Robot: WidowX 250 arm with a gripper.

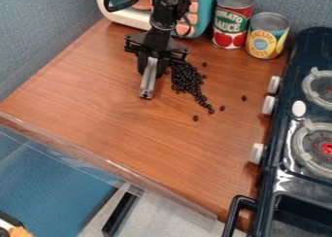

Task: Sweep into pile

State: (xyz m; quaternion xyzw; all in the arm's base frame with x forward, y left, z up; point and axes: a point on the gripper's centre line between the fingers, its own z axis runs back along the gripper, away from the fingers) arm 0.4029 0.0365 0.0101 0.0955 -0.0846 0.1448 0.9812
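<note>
1. One gripper (152, 68), pinched closed on one silver bar (148, 84).
2. Dozens of black beans (186, 79) heaped beside it on the counter (123, 129) (at least three strays).
3. Two cans (233, 20) stand behind.

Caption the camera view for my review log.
Black tool holding a gray bar beside a loose pile of black beans on a wood-grain counter.
</note>
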